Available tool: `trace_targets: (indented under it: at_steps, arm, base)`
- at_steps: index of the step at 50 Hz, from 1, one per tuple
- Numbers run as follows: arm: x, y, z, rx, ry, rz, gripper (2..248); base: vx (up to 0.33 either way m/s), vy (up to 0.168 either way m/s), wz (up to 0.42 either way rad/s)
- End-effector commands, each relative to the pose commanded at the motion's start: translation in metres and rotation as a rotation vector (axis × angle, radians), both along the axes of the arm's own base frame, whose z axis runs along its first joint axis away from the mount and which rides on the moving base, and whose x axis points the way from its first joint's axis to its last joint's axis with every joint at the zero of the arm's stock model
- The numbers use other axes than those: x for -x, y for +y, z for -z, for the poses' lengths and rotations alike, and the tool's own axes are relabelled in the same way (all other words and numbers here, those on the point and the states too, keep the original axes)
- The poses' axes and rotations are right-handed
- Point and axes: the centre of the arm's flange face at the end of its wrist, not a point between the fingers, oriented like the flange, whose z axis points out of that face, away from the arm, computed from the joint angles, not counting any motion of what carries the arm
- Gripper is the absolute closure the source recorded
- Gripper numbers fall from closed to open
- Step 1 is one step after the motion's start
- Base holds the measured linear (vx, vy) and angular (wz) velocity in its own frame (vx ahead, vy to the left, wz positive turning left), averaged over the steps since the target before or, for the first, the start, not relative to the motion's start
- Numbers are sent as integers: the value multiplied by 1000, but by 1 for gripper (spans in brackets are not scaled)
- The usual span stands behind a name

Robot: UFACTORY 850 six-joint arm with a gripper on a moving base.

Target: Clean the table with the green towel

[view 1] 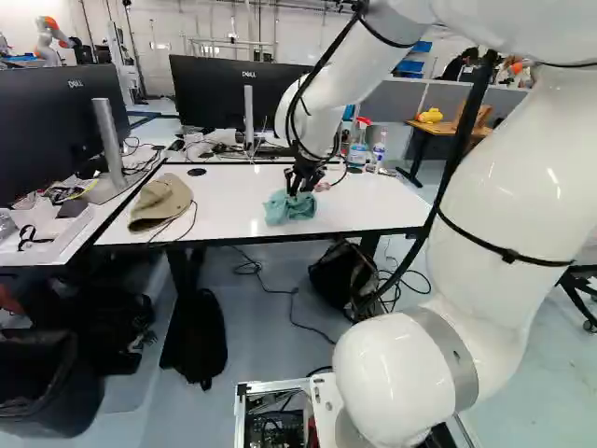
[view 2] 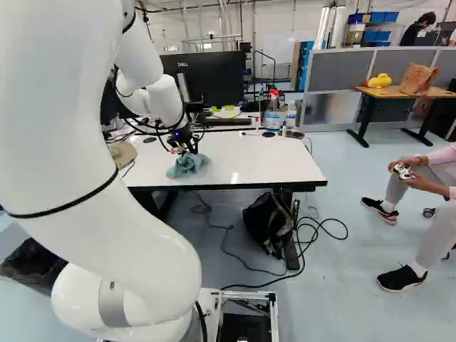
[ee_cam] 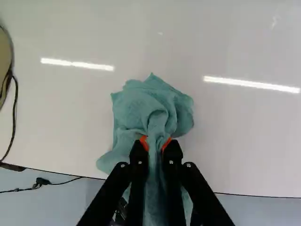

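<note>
The green towel lies crumpled on the white table, close to its near edge. My gripper points down onto it from above in the left base view. In the right base view the same towel sits under the fingers, left of the table's middle. Seen from the wrist, the gripper is shut on a fold of the towel, an orange pad on each side. The rest of the cloth spreads ahead of the fingers and to both sides on the tabletop.
A beige cap with a dark cord lies on the table's left part. Spray bottles stand at its back, near monitors. A dark bag and cables are on the floor below. Another robot stands far back.
</note>
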Motion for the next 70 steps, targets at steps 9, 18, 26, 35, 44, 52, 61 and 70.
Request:
trace_targets:
  at_steps: [9, 18, 26, 35, 44, 52, 61, 70]
  arm:
    - [0, 16, 0, 0, -1, -34, 204]
    - [0, 33, 0, 0, -1, -68, 204]
    - [3, 47, 0, 0, -1, -99, 204]
    - [11, 62, 0, 0, -1, -134, 204]
    - [21, 77, 0, 0, 0, -170, 204]
    - [31, 90, 0, 0, 0, -203, 204]
    - [35, 98, 0, 0, 0, -222, 204]
    - [35, 98, 0, 0, 0, -222, 204]
  base:
    - [0, 0, 0]
    - [0, 0, 0]
    - [0, 0, 0]
    - [0, 0, 0]
    - [0, 0, 0]
    - [0, 0, 0]
    - [0, 0, 0]
    - [0, 0, 0]
